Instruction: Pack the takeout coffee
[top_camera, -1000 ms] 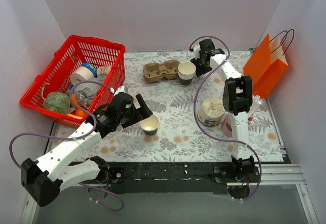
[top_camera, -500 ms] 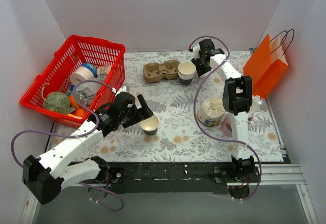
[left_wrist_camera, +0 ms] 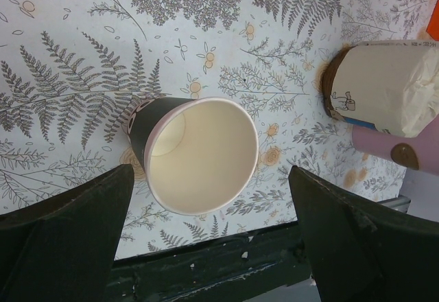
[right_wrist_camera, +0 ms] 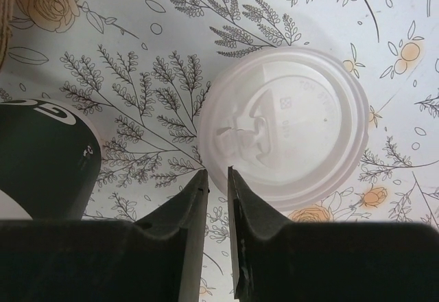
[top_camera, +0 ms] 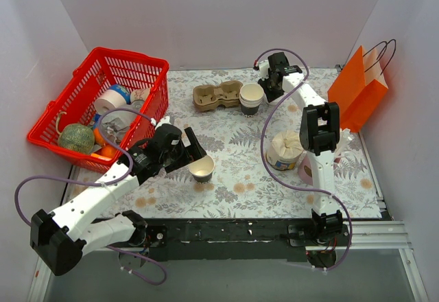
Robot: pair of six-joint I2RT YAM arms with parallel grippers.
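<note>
Hardly anything has moved.
Now the left gripper [left_wrist_camera: 211, 171] is wide open by the lidless cup [top_camera: 202, 168], holding nothing; the right gripper [right_wrist_camera: 217, 171] is nearly closed at the edge of the loose lid [right_wrist_camera: 288, 127], and I cannot tell if it grips it.

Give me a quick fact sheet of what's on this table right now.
Left hand: open, facing the lidless cup
Right hand: nearly closed at the rim of the loose lid; grip unclear
Takeout coffee: upright beside the cardboard carrier
Orange bag: standing at the far right
Red basket: far left, holding assorted items
</note>
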